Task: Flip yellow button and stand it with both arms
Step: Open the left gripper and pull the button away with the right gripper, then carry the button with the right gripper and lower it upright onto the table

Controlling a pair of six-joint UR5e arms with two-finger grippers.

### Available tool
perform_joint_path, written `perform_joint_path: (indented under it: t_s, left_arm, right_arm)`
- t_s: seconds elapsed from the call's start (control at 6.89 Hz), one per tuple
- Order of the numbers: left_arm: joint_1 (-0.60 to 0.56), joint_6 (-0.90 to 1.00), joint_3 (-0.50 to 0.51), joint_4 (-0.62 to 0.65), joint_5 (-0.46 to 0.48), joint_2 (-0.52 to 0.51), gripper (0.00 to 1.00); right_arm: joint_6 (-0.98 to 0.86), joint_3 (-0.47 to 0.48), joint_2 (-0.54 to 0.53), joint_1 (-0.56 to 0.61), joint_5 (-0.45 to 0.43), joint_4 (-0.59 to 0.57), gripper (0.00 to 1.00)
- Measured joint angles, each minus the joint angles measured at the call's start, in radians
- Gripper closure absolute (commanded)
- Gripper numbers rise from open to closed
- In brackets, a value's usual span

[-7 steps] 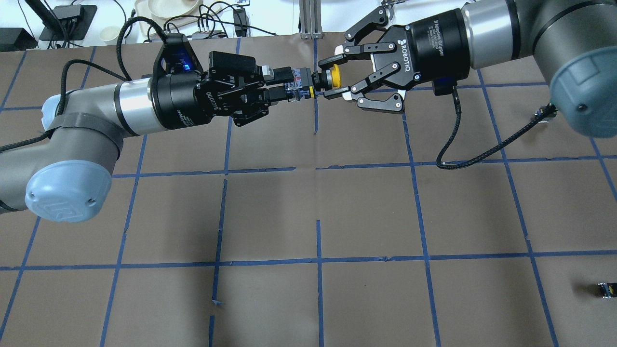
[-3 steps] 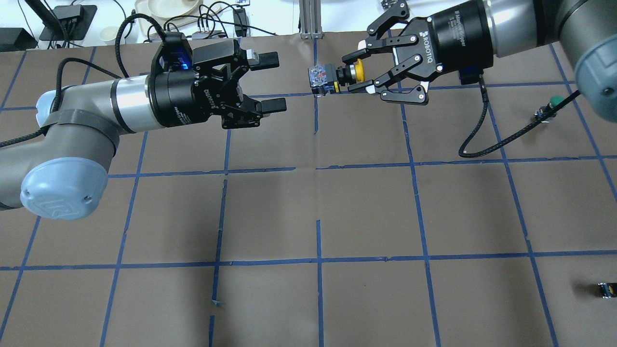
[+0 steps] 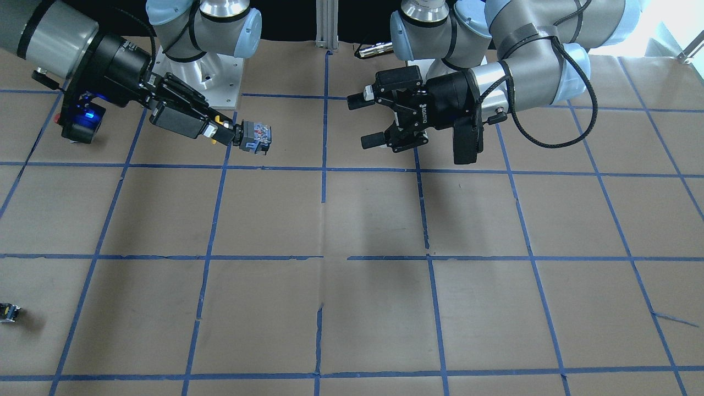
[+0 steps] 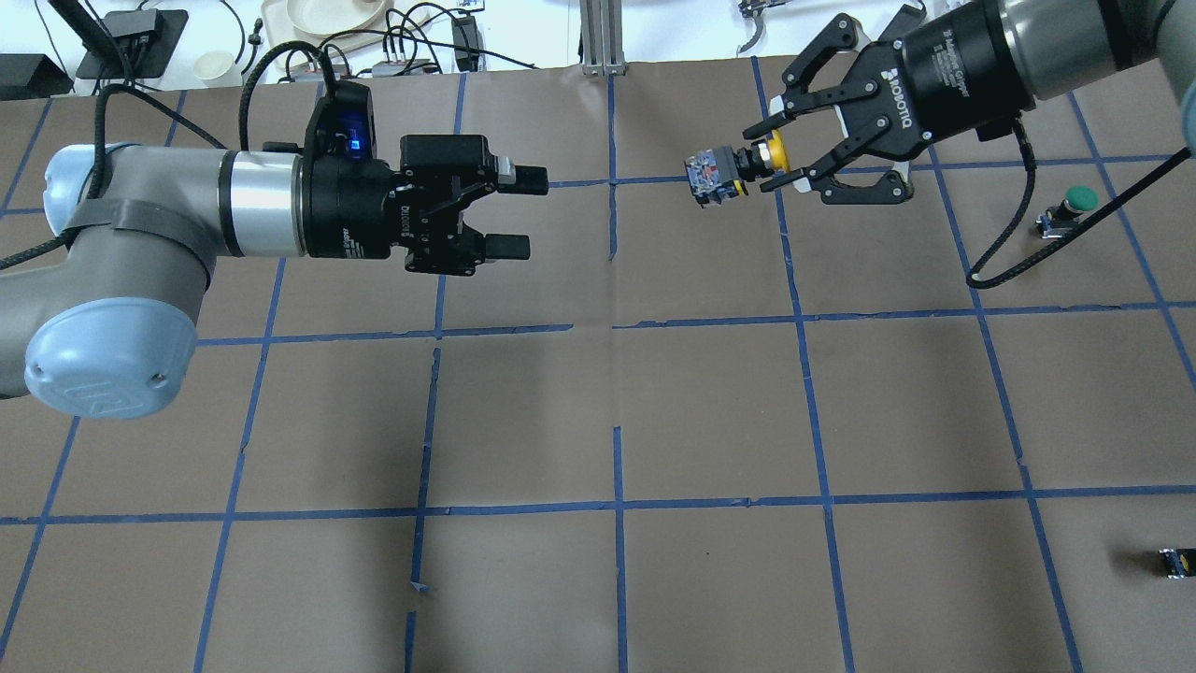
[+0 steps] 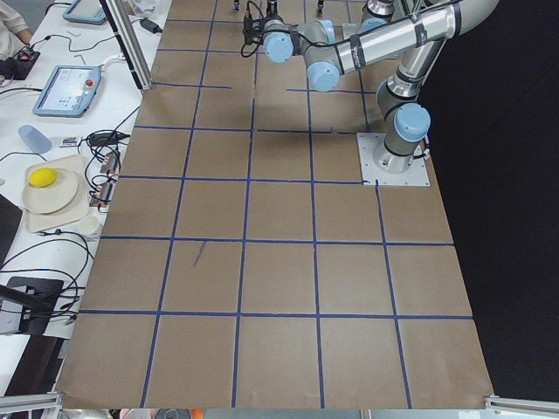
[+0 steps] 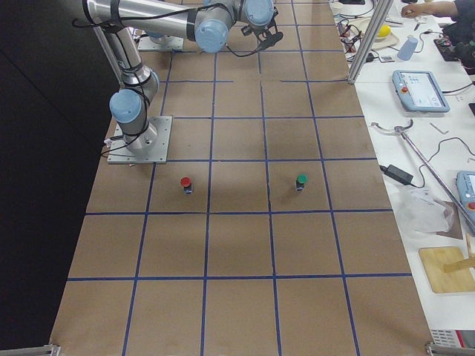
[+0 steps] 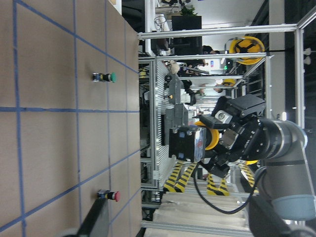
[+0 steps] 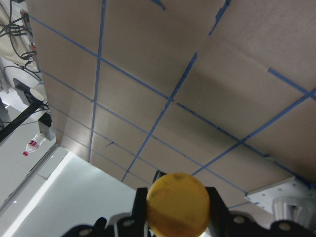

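The yellow button point(image 4: 707, 175) hangs in the air, lying sideways, with its black-and-grey body pointing at the left arm. My right gripper point(image 4: 759, 159) is shut on its yellow cap end, above the far right-of-centre part of the table. In the front view the same gripper point(image 3: 225, 132) holds the button point(image 3: 254, 136) out. The right wrist view shows the yellow cap point(image 8: 177, 202) between the fingers. My left gripper point(image 4: 525, 213) is open and empty, a tile's width to the left of the button, facing it. The left wrist view shows the button point(image 7: 186, 143) ahead.
A green-capped button point(image 4: 1074, 201) stands at the right, near the right arm's cable. A red-capped button point(image 6: 185, 183) stands near the right arm's base. Its tiny black-grey body shows at the near right. The brown table point(image 4: 617, 402) has blue tape lines.
My left gripper let go of the button's body, opened and drew back to the left. My right gripper carried the button to the right by its cap.
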Motion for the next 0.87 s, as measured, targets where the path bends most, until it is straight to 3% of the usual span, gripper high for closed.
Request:
perform_joint_path:
  t_s: [0.58, 0.87]
  left_arm:
    - [0.014, -0.067, 0.134, 0.034, 0.573, -0.020, 0.00]
    - [-0.002, -0.086, 0.252, -0.009, 0.793, -0.034, 0.00]
  right_arm:
    - [-0.569, 0.011, 0.001, -0.049, -0.559, -0.014, 0.82]
    - [-0.861, 0.017, 0.001, -0.128, -0.723, -0.096, 0.81]
